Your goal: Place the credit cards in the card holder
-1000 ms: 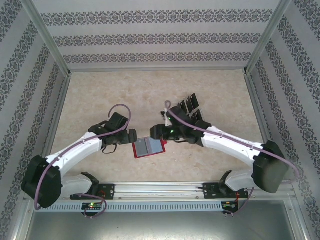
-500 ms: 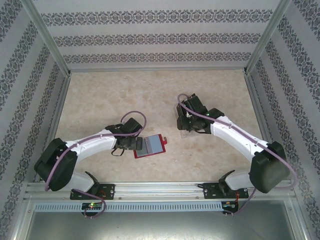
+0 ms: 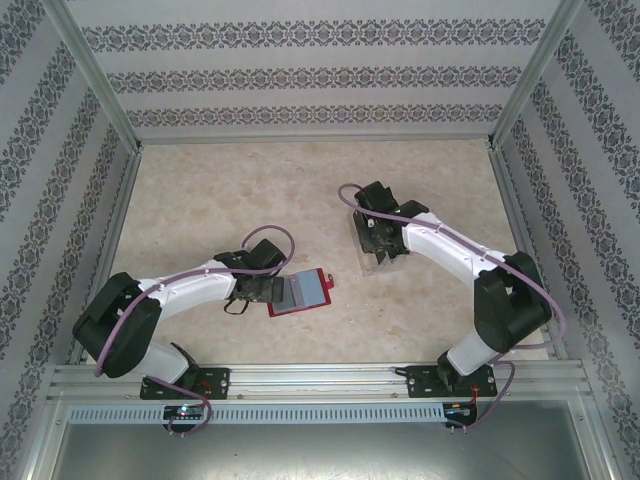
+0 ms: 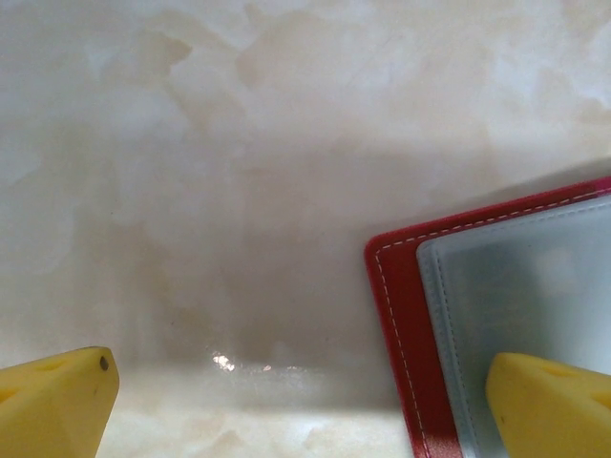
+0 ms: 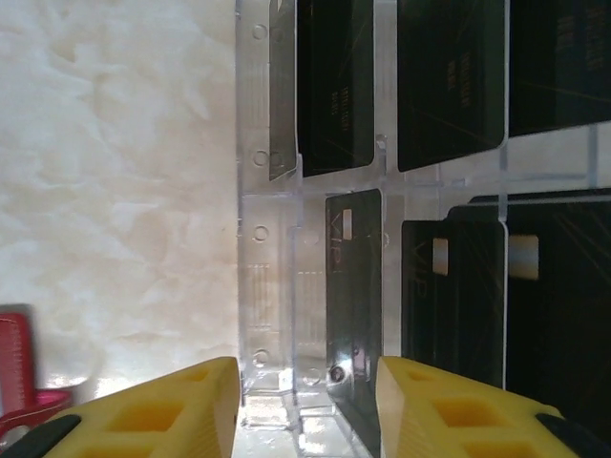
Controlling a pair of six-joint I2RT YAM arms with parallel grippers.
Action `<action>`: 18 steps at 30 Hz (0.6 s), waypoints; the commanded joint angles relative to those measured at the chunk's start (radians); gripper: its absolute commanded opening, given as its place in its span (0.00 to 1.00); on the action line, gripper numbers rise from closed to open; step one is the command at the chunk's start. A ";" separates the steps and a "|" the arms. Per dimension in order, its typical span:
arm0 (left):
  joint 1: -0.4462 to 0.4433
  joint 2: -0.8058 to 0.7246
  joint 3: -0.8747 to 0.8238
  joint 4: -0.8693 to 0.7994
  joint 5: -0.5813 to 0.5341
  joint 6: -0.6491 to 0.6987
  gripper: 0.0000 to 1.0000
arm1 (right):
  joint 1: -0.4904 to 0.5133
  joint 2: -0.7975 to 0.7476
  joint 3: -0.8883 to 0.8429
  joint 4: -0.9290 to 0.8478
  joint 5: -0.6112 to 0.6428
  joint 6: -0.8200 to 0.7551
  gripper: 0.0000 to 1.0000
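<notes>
The red card holder (image 3: 303, 292) lies open on the table, grey inside up, and its corner also shows in the left wrist view (image 4: 396, 315). My left gripper (image 3: 268, 288) is open at its left edge, one yellow finger (image 4: 549, 405) over the grey lining, the other (image 4: 52, 401) on bare table. Several black credit cards (image 5: 355, 296) stand upright in a clear slotted stand (image 5: 272, 286). My right gripper (image 5: 305, 405) is open over that stand, its fingers either side of the nearest card's lower end, and sits at the stand in the top view (image 3: 378, 240).
The stand (image 3: 385, 258) sits right of centre on the beige marbled table (image 3: 220, 190). Patterned walls and metal posts (image 3: 110, 230) ring the workspace. A bit of the red holder (image 5: 19, 367) shows at the lower left of the right wrist view.
The right arm pulled away from the wallet and swung back to the card stand. The left arm lowered its gripper at the wallet's left edge.
</notes>
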 commanded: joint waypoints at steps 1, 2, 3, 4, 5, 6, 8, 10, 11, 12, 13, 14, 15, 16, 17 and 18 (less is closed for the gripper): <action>-0.012 0.004 -0.018 0.011 -0.026 -0.003 1.00 | -0.013 0.023 0.029 -0.033 0.062 -0.024 0.37; -0.011 0.004 -0.018 0.010 -0.025 -0.001 1.00 | -0.013 0.028 0.030 -0.032 0.072 -0.026 0.37; -0.012 0.003 -0.019 0.012 -0.025 -0.002 1.00 | -0.013 0.033 0.030 -0.033 0.076 -0.027 0.37; -0.011 0.003 -0.020 0.013 -0.024 -0.002 1.00 | -0.013 0.039 0.031 -0.036 0.080 -0.029 0.37; -0.011 0.002 -0.020 0.015 -0.023 -0.002 1.00 | -0.013 0.043 0.032 -0.039 0.084 -0.030 0.36; -0.011 0.000 -0.022 0.017 -0.022 -0.001 1.00 | -0.014 0.042 0.031 -0.037 0.085 -0.030 0.36; -0.011 -0.001 -0.024 0.019 -0.021 -0.002 1.00 | -0.013 0.045 0.025 -0.033 0.086 -0.030 0.36; -0.012 0.000 -0.023 0.021 -0.021 -0.002 1.00 | -0.013 0.053 0.027 -0.033 0.084 -0.033 0.36; -0.011 -0.001 -0.023 0.023 -0.021 0.000 1.00 | -0.014 0.057 0.025 -0.032 0.083 -0.032 0.35; -0.011 0.000 -0.021 0.025 -0.021 0.000 1.00 | -0.014 0.060 0.025 -0.030 0.080 -0.031 0.34; -0.012 0.001 -0.020 0.024 -0.020 0.000 1.00 | -0.015 0.066 0.025 -0.030 0.076 -0.030 0.32; -0.011 0.002 -0.021 0.024 -0.019 0.001 1.00 | -0.016 0.069 0.025 -0.028 0.072 -0.029 0.30; -0.011 0.003 -0.019 0.024 -0.019 0.002 1.00 | -0.017 0.070 0.025 -0.026 0.069 -0.029 0.28; -0.011 0.002 -0.018 0.024 -0.020 0.002 1.00 | -0.017 0.072 0.024 -0.023 0.066 -0.029 0.26; -0.012 0.002 -0.019 0.023 -0.021 0.002 1.00 | -0.017 0.074 0.025 -0.023 0.063 -0.029 0.24; -0.011 0.001 -0.018 0.023 -0.022 0.001 1.00 | -0.019 0.076 0.026 -0.024 0.062 -0.028 0.22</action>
